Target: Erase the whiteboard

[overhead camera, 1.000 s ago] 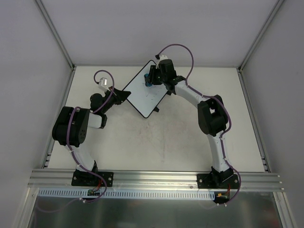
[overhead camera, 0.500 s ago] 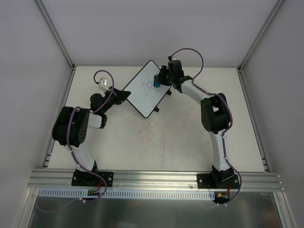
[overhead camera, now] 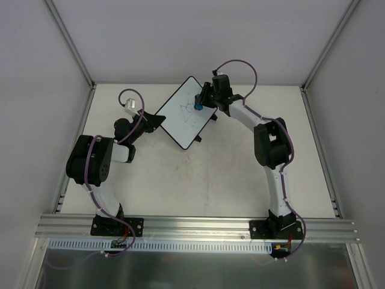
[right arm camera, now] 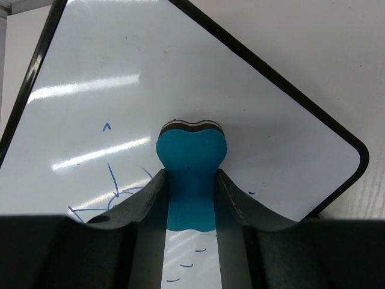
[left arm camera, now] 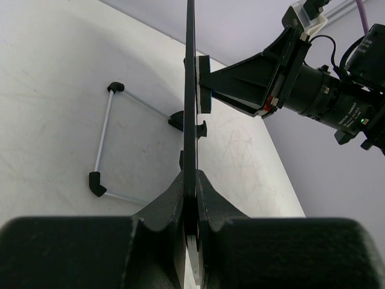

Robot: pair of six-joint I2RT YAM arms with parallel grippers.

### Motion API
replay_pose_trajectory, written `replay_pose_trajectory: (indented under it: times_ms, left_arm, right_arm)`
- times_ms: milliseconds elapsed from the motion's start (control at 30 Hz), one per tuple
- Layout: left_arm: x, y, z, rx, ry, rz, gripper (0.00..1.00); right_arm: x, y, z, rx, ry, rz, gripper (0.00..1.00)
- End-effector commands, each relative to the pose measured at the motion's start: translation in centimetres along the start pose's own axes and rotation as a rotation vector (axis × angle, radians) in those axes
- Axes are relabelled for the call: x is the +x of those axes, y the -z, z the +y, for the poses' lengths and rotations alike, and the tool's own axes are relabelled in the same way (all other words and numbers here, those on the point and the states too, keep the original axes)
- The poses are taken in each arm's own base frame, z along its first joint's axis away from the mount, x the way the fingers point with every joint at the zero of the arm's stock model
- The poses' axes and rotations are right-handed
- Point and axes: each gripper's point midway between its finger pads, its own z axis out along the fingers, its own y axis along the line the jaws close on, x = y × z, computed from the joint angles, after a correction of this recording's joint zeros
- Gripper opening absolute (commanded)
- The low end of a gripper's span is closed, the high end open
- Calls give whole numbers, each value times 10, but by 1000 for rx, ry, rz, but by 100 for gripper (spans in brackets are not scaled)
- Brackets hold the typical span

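Overhead, the whiteboard (overhead camera: 180, 117) sits at the far middle of the worktop (overhead camera: 210, 174), turned like a diamond with one corner toward the back wall. The left pincer (overhead camera: 157, 119) is clamped on the board's left-hand corner. Its wrist camera sees the board edge-on (left arm camera: 190, 90), the thin black rim running between the two closed fingers (left arm camera: 171, 198).

The right arm reaches in from the opposite side. Its pincer (overhead camera: 203, 99) grips a small blue eraser (overhead camera: 197, 105), and in the right wrist view the eraser (right arm camera: 191, 156) is pinched by its waist between the two fingers (right arm camera: 150, 192), with its rounded head pressed against the white surface (right arm camera: 180, 78). The left wrist view shows the same eraser (left arm camera: 204, 84) touching the board's face.

Thin blue scribbles (right arm camera: 114, 186) mark the board to the left of and beneath the eraser, and from above they show as faint lines (overhead camera: 189, 113) near the board's centre. A thin wire frame (left arm camera: 102, 138) with black end caps shows on the board's other side; whether it joins the board cannot be told.
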Motion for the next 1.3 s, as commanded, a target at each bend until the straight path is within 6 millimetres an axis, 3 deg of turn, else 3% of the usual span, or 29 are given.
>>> replay_pose_trajectory:
  times_ms: [0,100,233,533,633,767,967,1200,1267]
  left_arm:
    - [-9,-7,-19,94,-102,-15,0]
    - [-9,-8,-20,96,-105,-11,0]
    - [-8,-9,-21,100,-105,-6,0]
    - [-9,-10,-24,102,-110,-7,0]
    - [-8,-10,-24,101,-107,-6,0]
    - [-8,-10,-24,102,-106,-6,0]
    - [-9,-9,-25,103,-109,-9,0]
    - [-8,-8,-25,102,-106,-8,0]
    - [-8,-9,-25,105,-105,-9,0]
  right_arm:
    - [-11,-1,25,-60,62,-9,0]
    - [-17,-1,40,-104,99,-18,0]
    - [-11,-2,61,-146,162,-12,0]
    - [20,1,117,-290,332,30,0]
    - [27,4,127,-305,380,30,0]
    - [30,3,127,-301,380,33,0]
    - [29,-2,109,-226,338,26,0]
    - [27,-10,67,-122,172,30,0]
    - [28,-12,47,-83,133,33,0]
